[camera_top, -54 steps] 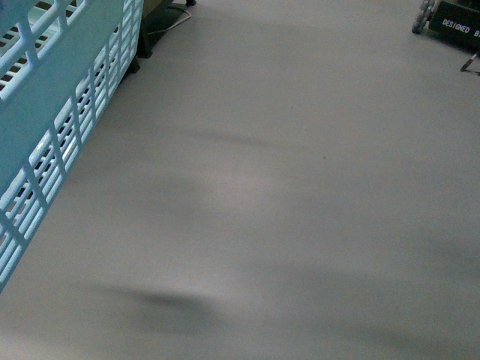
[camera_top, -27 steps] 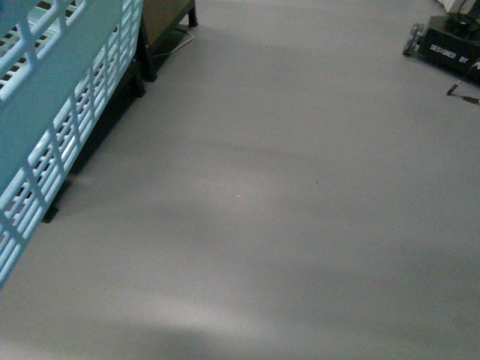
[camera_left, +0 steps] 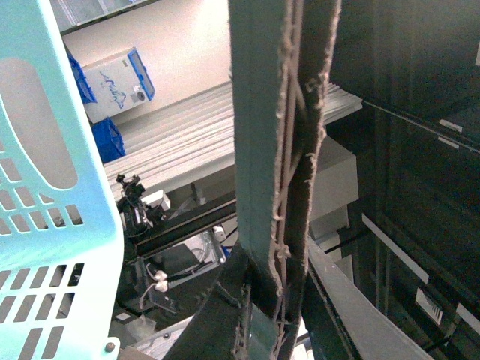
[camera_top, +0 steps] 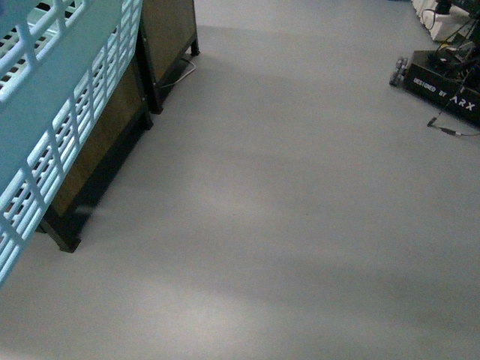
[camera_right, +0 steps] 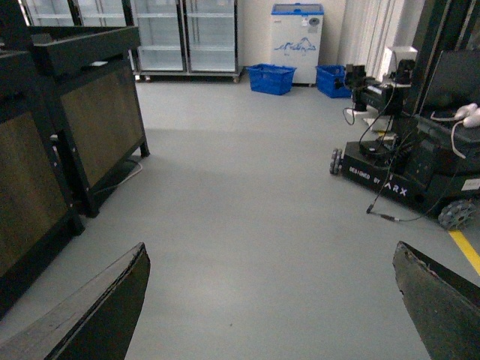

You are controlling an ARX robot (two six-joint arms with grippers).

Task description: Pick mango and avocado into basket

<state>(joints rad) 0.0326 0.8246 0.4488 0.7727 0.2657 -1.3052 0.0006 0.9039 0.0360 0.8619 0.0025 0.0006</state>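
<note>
Between the left fingers (camera_left: pixel 217 319), the basket (camera_left: pixel 52 225) is pinched by its frayed handle (camera_left: pixel 274 135); it is judged light, stiff, best carried there. Right fingers (camera_right: pixel 97 315) are spread, empty, over floor (camera_right: pixel 247 217); mango and avocado are not seen.

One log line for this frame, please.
left gripper: shut on basket handle | right gripper: open, empty | mango, avocado: not in view | front view: grey floor

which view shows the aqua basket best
Front view: the basket shows a long stretch of slotted side at the left edge. Left wrist view shows only a piece of wall beside its handle. Right wrist view shows none of it.
</note>
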